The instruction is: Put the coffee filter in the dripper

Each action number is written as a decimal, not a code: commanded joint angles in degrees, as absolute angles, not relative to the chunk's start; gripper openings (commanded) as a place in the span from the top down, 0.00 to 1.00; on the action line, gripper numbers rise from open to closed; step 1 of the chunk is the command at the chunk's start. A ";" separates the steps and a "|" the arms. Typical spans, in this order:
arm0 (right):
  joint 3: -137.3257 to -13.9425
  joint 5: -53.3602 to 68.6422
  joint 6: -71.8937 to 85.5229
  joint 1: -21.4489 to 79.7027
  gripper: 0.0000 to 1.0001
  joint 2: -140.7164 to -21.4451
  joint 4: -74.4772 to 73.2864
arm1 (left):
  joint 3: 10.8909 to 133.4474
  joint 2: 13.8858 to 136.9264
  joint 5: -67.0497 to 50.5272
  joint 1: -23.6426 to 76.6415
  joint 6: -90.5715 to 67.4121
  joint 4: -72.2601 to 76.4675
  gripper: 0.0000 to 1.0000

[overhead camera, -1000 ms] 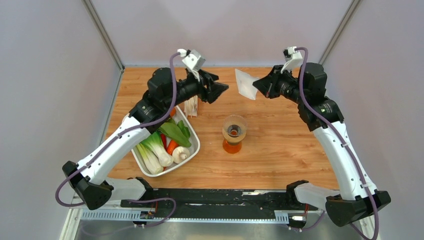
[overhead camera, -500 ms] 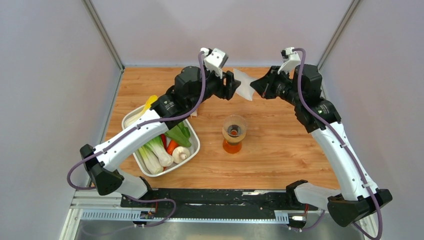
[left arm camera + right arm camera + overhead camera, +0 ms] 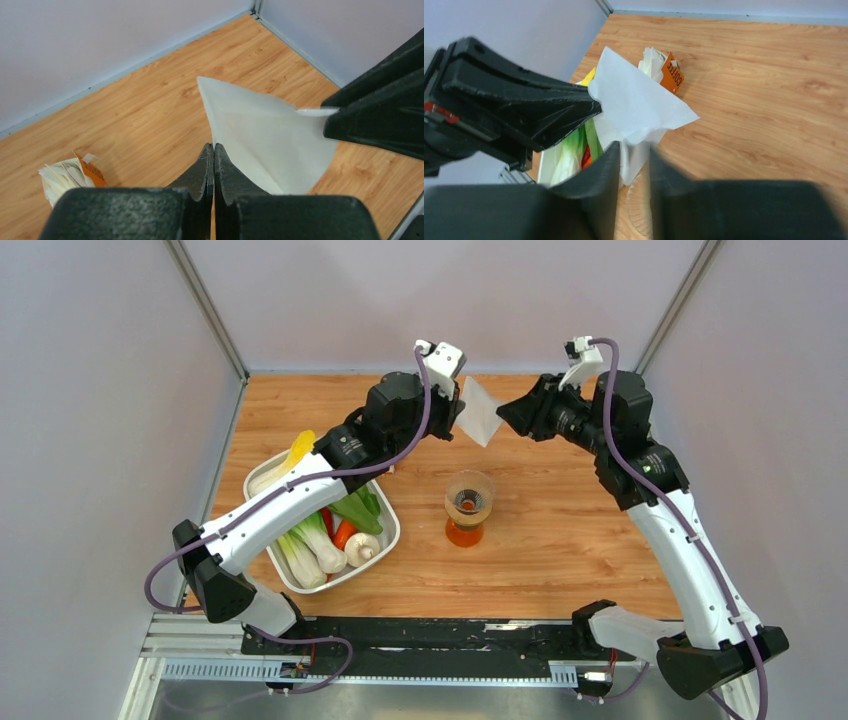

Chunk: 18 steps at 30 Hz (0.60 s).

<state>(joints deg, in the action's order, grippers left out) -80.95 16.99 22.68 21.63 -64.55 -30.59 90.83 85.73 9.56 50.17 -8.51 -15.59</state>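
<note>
tray: white rectangular tray [image 3: 394, 525] of vegetables, near left on wooden worktop [image 3: 560, 530]
dripper: clear cone dripper with tan ring collar [image 3: 469, 490], upright atop orange-tinted glass vessel [image 3: 464, 533], mid worktop
pack: wrapped bundle of beige-white papers with orange tag [image 3: 67, 176], lying beyond tray
filter: thin white paper coffee filter [image 3: 480, 412], flat, held in air beyond dripper, not in it
left pincer [image 3: 213, 147]: pressed together on filter's left edge
right pincer [image 3: 634, 148]: letting go of filter's opposite corner
</note>
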 commanded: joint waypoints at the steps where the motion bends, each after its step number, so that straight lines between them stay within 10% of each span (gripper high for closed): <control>1: -83.57 22.12 18.50 21.83 0.50 -63.13 -28.14 | 93.41 84.05 9.07 50.16 -9.87 -16.82 1.00; 6: -84.73 24.90 1.43 21.60 0.08 -58.95 -28.11 | 93.67 82.04 2.32 46.36 -15.43 -18.78 1.00; 18: -70.23 26.62 -28.99 21.69 0.00 -47.28 -26.56 | 86.10 77.72 -26.00 32.92 -40.18 -6.61 1.00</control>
